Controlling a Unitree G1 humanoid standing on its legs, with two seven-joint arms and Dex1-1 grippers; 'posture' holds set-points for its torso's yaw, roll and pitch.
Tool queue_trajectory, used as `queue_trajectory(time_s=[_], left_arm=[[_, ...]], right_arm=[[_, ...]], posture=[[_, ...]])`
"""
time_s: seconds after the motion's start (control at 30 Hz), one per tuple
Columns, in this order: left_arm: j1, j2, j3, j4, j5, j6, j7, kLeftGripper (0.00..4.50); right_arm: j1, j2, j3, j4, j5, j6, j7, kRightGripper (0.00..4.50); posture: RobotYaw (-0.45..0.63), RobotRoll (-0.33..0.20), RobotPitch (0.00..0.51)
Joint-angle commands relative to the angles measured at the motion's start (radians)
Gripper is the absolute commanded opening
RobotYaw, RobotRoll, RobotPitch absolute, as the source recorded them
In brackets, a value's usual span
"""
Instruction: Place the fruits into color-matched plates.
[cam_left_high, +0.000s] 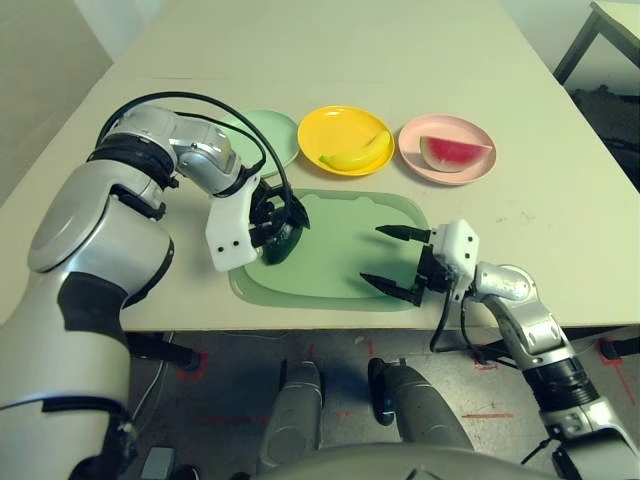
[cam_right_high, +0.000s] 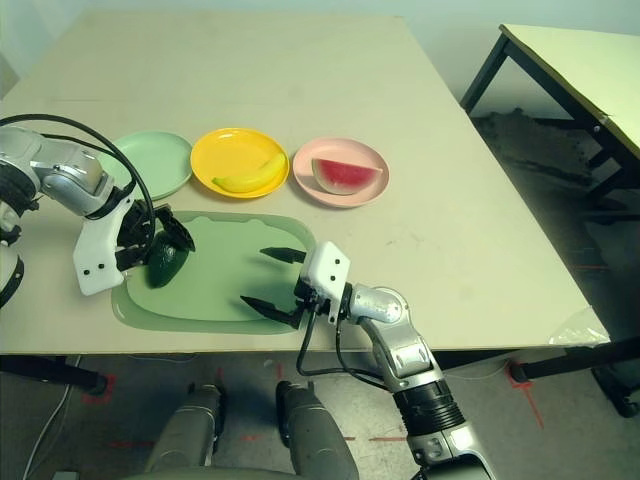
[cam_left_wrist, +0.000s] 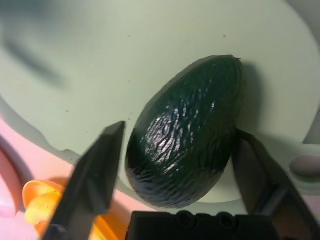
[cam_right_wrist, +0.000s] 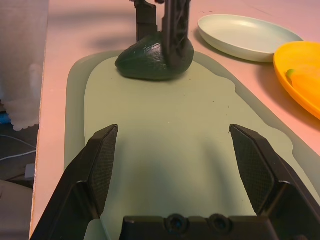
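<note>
avocado (cam_right_high: 164, 262) on cutting board (cam_right_high: 215, 290) — left end; plates (cam_right_high: 152, 163) behind

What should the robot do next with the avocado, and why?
Probably lift it. The left gripper straddles the avocado on the cutting board, one finger on each side. The banana and the watermelon wedge are already in matching plates, and the mint green plate nearby has no fruit in it.
</note>
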Motion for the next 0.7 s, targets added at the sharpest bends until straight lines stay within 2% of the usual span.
queue_trajectory(time_s=[0.03,0.37,0.43,0.53,0.63,0.7], left_arm=[[-0.007,-0.009,-0.030,0.002,0.020,-0.007,0.015,3.15],[-0.028,-0.009,-0.040,0.038,0.026,-0.005,0.036,3.15],[-0.026,-0.016,-0.007,0.108,-0.031,0.018,0.005,3.15],[-0.011,-0.029,0.097,0.252,-0.160,0.059,-0.133,3.15],[0.026,-0.032,0.273,0.339,-0.311,0.132,-0.385,3.15],[0.066,-0.032,0.423,0.340,-0.451,0.232,-0.615,3.15]], right_arm=[[0.000,-0.004,-0.001,-0.017,0.012,0.013,-0.003,4.50],[-0.023,-0.004,0.001,-0.027,0.014,0.021,-0.009,4.50],[-0.025,-0.008,-0.001,-0.026,0.014,0.017,-0.006,4.50],[-0.027,-0.012,-0.005,-0.026,0.018,0.013,-0.001,4.50],[-0.023,-0.013,-0.004,-0.024,0.021,0.008,0.006,4.50],[-0.019,-0.013,-0.001,-0.019,0.023,0.006,0.012,4.50]], posture=[[-0.06,0.000,0.184],[-0.06,0.000,0.184],[-0.06,0.000,0.184],[-0.05,0.000,0.185],[-0.04,0.000,0.185],[-0.02,0.000,0.183]])
